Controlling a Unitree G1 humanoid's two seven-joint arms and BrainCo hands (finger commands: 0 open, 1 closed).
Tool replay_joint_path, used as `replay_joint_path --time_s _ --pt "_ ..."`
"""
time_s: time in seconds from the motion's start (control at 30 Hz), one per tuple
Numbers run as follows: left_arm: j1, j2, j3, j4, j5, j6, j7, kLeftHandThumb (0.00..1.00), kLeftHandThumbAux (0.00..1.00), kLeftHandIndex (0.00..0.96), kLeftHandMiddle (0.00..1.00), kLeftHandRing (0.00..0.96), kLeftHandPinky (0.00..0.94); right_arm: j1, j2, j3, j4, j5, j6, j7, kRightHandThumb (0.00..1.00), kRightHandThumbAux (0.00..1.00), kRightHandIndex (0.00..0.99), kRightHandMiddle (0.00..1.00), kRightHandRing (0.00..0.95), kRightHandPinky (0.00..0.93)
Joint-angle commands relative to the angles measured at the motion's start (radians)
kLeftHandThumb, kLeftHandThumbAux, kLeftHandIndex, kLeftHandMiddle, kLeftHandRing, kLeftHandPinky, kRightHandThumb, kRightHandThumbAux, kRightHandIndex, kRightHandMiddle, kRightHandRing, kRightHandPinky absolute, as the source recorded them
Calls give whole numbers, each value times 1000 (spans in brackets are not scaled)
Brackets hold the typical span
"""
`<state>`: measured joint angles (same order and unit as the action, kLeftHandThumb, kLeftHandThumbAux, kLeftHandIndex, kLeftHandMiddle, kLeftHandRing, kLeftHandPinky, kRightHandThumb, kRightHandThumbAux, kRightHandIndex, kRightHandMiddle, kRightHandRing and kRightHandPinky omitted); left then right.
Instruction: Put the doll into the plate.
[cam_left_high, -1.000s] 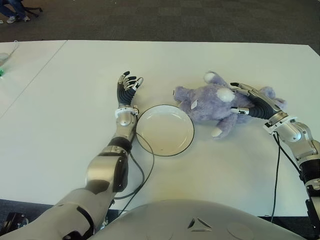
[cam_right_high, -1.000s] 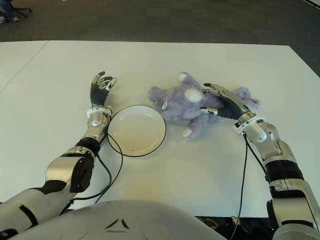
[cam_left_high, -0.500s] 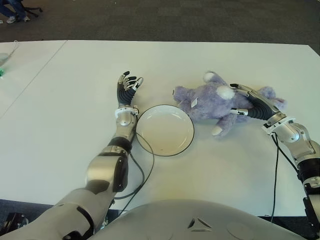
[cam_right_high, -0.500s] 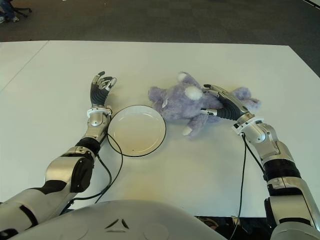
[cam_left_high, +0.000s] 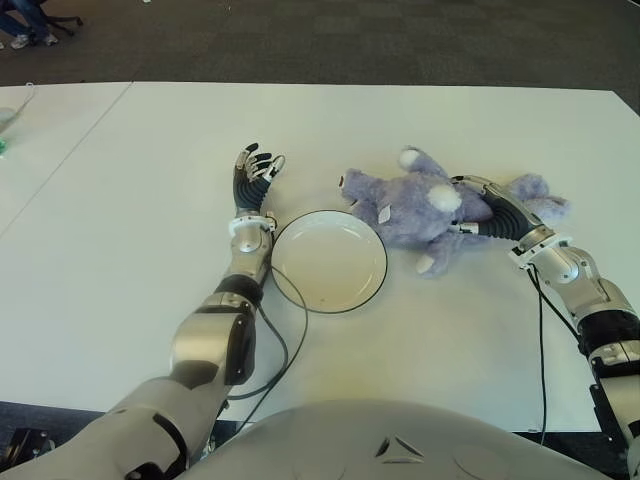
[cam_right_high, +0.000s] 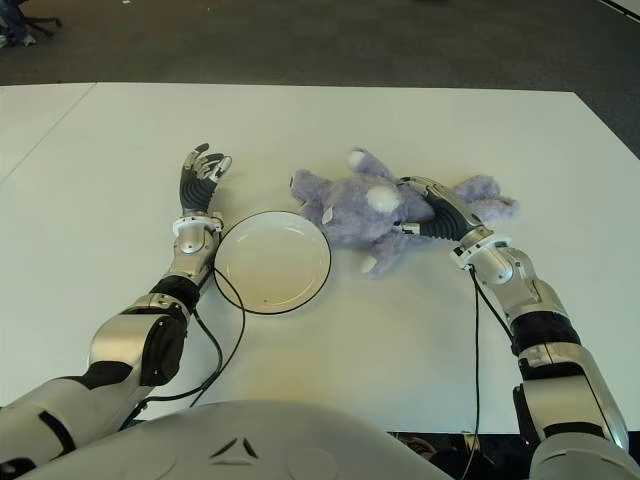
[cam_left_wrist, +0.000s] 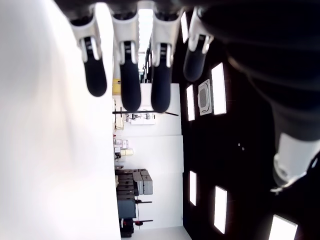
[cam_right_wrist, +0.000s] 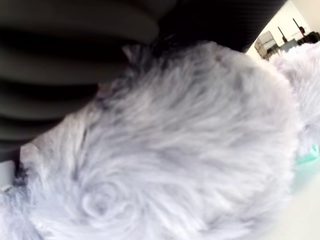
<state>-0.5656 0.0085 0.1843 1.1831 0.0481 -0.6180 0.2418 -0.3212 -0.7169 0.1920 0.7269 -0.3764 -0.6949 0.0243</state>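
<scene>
Fingers of right hand (cam_left_high: 492, 212) clasp doll (cam_left_high: 415, 205) beside plate (cam_left_high: 329, 261); left hand (cam_left_high: 254, 176) spread

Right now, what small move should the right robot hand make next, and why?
Probably close the fingers firmly and lift slightly. The right robot hand is wrapped over the purple doll, which lies on the table just right of the empty plate. The left robot hand is open, left of the plate.
</scene>
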Motion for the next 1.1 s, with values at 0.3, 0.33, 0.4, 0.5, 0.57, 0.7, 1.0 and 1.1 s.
replay_joint_path --time_s 0.3,0.33,0.4,0.5,0.57,0.7,1.0,1.1 --pt "275 -33 5 145 -14 52 -63 0 569 175 309 305 271 51 136 69 130 -64 129 -68 596 662 736 842 846 885" --pt "276 -32 6 145 -15 52 -65 0 567 175 310 306 272 50 141 66 132 -61 128 -78 603 666 741 846 850 887" --pt "278 -31 8 145 -18 49 -71 0 565 175 311 307 274 47 152 59 134 -53 126 -95 609 668 743 848 852 888" --pt "279 -31 10 145 -22 46 -77 0 563 180 318 314 284 38 167 47 144 -41 121 -118 629 674 753 856 861 891" --pt "280 -31 16 144 -30 42 -82 0 567 184 322 318 292 30 179 34 148 -23 119 -127 635 677 756 858 862 885" --pt "281 -34 26 142 -44 34 -91 0 580 193 327 330 310 22 191 17 157 2 116 -131 629 687 770 864 871 870" --pt "277 -34 30 144 -49 33 -92 0 581 202 324 321 265 7 203 -12 185 46 101 -128 586 706 772 869 877 861" --pt "277 -32 24 145 -41 32 -87 0 582 199 321 315 254 0 203 -23 196 58 92 -126 587 705 766 868 877 857"
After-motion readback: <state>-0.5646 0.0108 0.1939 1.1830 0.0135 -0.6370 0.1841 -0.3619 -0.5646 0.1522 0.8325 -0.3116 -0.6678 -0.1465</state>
